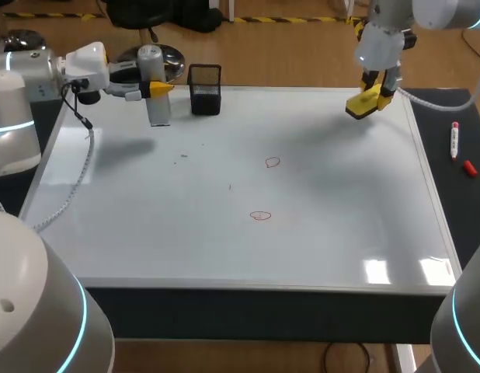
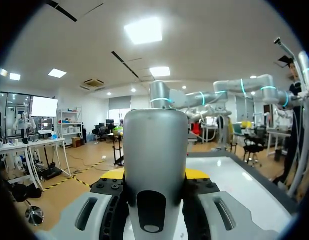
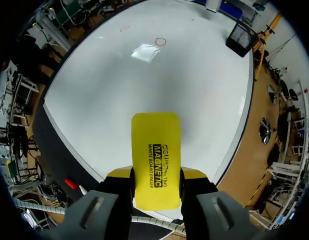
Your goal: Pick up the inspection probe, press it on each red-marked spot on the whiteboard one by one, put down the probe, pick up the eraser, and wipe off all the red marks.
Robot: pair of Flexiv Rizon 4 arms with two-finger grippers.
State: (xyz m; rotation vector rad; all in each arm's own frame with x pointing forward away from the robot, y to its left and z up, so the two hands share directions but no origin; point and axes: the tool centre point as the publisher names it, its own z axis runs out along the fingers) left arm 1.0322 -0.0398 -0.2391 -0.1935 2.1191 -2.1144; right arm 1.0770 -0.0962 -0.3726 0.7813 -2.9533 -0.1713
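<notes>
The grey cylindrical probe (image 1: 152,64) is held upright above the whiteboard's (image 1: 147,233) back left part. My left gripper (image 1: 158,88) is shut on it from the side. In the left wrist view the probe (image 2: 155,150) fills the gap between the fingers of the left gripper (image 2: 155,176). My right gripper (image 1: 373,92) hangs over the back right of the board, shut on the yellow eraser (image 1: 363,104). The eraser (image 3: 155,155) sticks out ahead of the right gripper (image 3: 156,175). Two red marks (image 1: 272,162) (image 1: 260,215) lie mid-board; the marks (image 3: 160,41) (image 3: 125,28) also show far ahead of the eraser.
A black mesh holder (image 1: 205,89) stands on the board just right of the probe, and the holder (image 3: 241,36) also shows in the right wrist view. A marker (image 1: 455,140) and a red cap (image 1: 469,167) lie on the dark strip right of the board.
</notes>
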